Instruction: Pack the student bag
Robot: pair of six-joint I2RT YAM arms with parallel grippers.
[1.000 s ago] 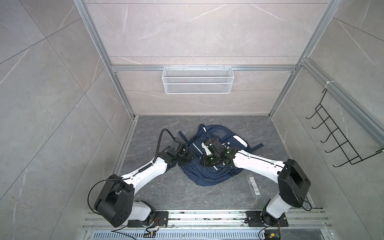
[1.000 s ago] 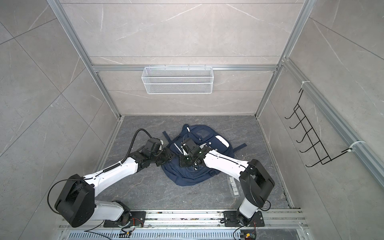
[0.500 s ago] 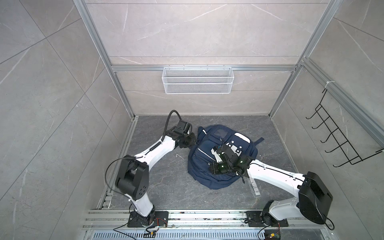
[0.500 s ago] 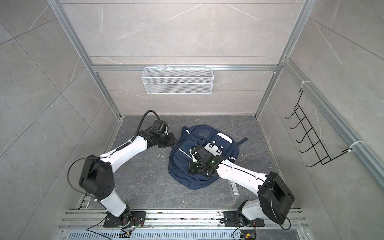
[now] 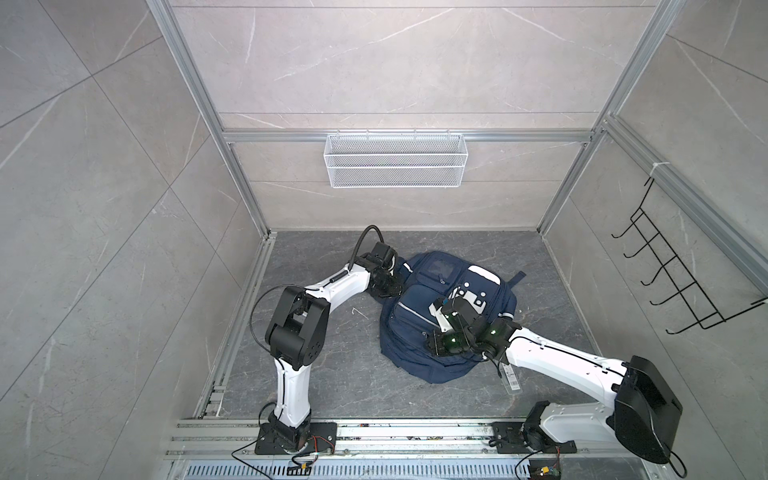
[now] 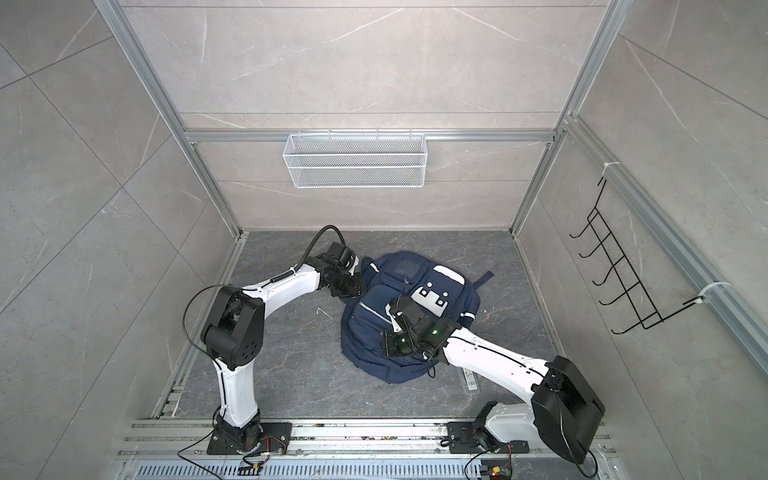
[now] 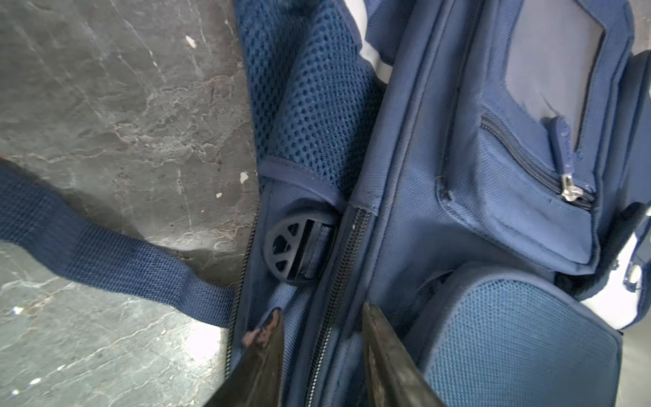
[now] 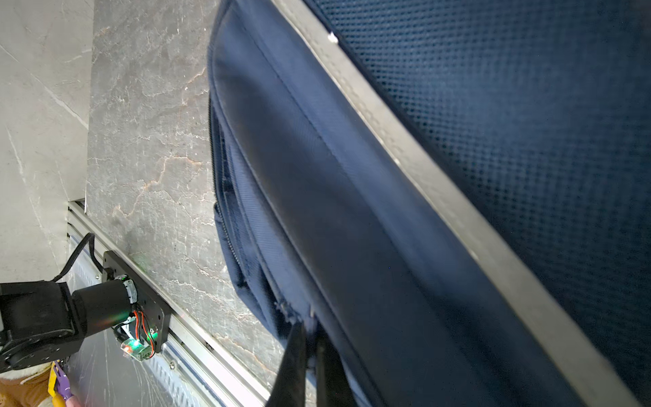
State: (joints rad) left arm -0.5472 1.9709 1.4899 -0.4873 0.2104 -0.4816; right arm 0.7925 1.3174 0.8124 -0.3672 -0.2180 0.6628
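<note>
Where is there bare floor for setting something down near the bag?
Free: the floor between the left arm and the student bag; the strip between bag and right wall. Crowded: around the left tool and right tool at the bag.

Both arms: glossy white tubular links (image 5: 291,395) joined by boxy matte-black joint housings (image 5: 297,328), black bolted base plates (image 5: 326,436), a looping black cable (image 5: 360,241) on the left arm, green indicator lights (image 5: 494,332) at the right wrist, scuffed dark fingers (image 7: 384,352) on the left gripper (image 7: 322,308).
</note>
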